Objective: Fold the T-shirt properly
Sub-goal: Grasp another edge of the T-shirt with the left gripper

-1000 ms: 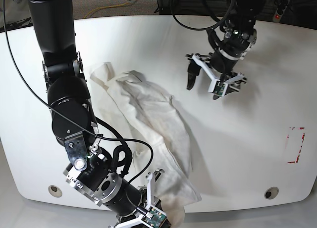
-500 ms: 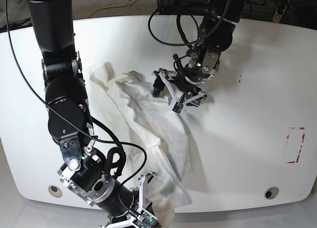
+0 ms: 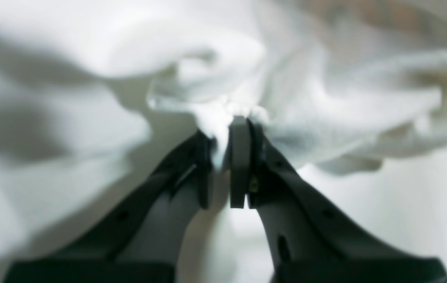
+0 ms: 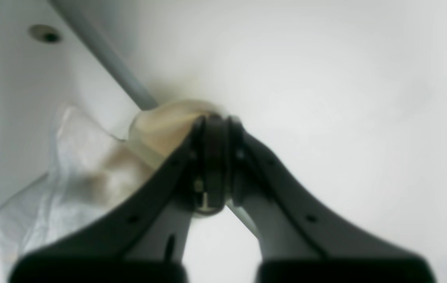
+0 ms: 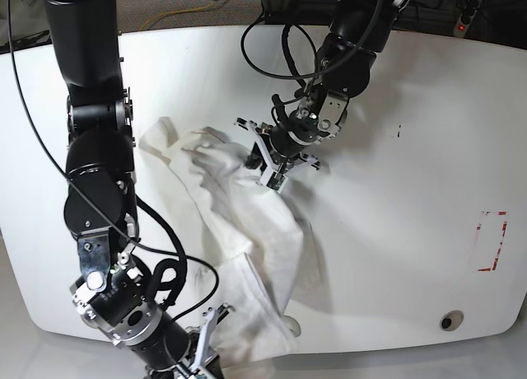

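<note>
The rumpled white cloth T-shirt (image 5: 247, 222) lies on the white table (image 5: 412, 189). The left gripper (image 3: 225, 157) pinches a fold of it. The right gripper (image 4: 215, 157) is clamped on its hem.

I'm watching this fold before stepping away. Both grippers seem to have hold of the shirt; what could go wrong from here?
1. The left gripper pinches only a thin ridge of the T-shirt, so the cloth may slip out when pulled.
2. The right gripper holds an end past the table edge; more cloth could slide off.
3. The shirt lies bunched and twisted between them, so lifting may set in crooked creases.
</note>
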